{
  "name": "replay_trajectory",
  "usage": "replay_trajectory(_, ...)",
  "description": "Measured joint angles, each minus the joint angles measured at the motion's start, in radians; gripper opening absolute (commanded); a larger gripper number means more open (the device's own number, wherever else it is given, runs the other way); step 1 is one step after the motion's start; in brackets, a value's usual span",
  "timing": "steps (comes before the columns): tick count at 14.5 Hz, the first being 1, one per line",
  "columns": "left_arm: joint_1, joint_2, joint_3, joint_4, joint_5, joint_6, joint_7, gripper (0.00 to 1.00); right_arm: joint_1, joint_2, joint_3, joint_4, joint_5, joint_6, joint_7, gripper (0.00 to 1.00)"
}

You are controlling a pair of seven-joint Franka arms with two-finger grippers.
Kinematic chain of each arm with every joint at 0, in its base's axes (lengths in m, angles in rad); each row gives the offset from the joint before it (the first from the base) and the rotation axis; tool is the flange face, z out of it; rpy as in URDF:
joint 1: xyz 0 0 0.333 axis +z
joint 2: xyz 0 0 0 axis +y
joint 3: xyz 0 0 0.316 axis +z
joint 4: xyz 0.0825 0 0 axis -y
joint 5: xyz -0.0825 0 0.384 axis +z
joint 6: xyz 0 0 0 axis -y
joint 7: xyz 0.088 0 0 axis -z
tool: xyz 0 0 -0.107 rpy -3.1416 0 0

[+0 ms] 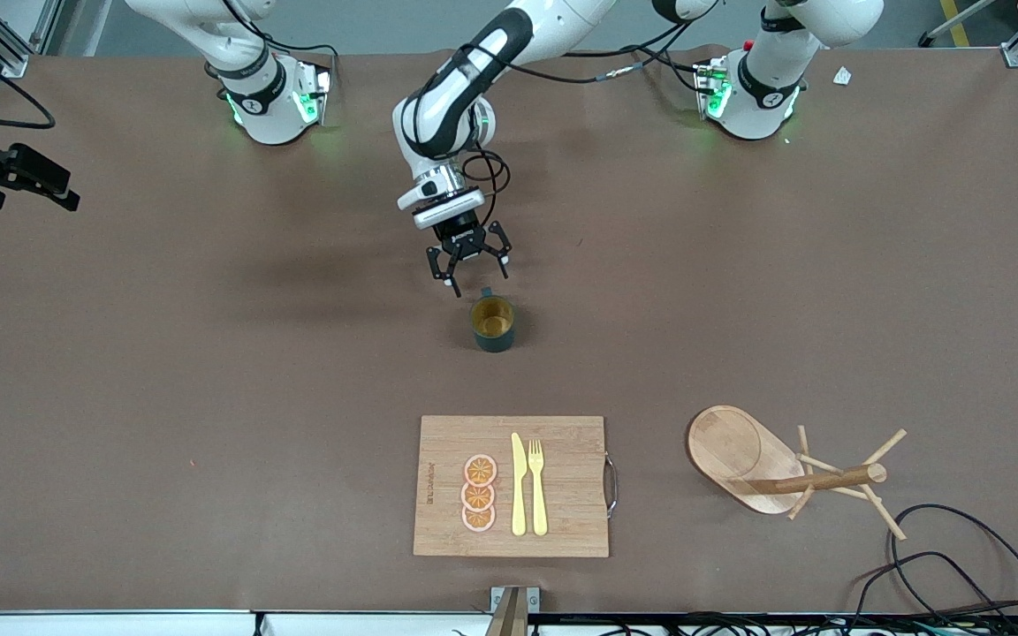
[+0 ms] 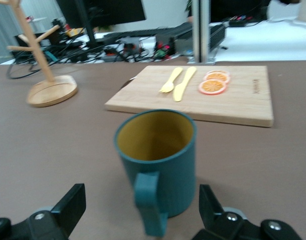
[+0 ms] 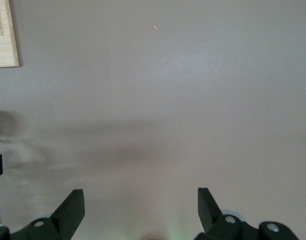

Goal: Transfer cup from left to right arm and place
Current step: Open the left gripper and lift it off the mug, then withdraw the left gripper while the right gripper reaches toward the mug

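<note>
Front view looks steeply down across the bench toward both bases. Left wrist view looks low and level, sharing the cutting board (image 1: 511, 486) (image 2: 202, 95); right wrist view faces straight down.

Matt brown covering on the table (image 1: 208, 353), smooth and dull. The cup (image 2: 157, 165) looks like matt teal plastic, yellowish inside. Pale wood grain shows on the cutting board (image 1: 562, 442), metal handle (image 1: 612, 484) glinting; peg rack (image 1: 792, 468) bare wood.
</note>
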Motion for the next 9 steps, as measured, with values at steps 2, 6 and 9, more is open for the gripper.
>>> replay_trajectory(2,0.002,-0.041,0.001,0.003,-0.085,-0.024,0.051,1.00,0.002,0.000,0.000,0.000,0.000,0.000,0.000,1.00)
replay_trajectory(6,0.055,-0.163,0.019,0.020,-0.218,-0.041,0.158,1.00,0.010,0.000,0.001,0.000,0.019,0.011,0.001,1.00)
replay_trajectory(9,0.191,-0.314,0.022,0.032,-0.350,-0.041,0.334,1.00,0.025,0.001,0.002,-0.014,0.048,0.054,0.006,1.00)
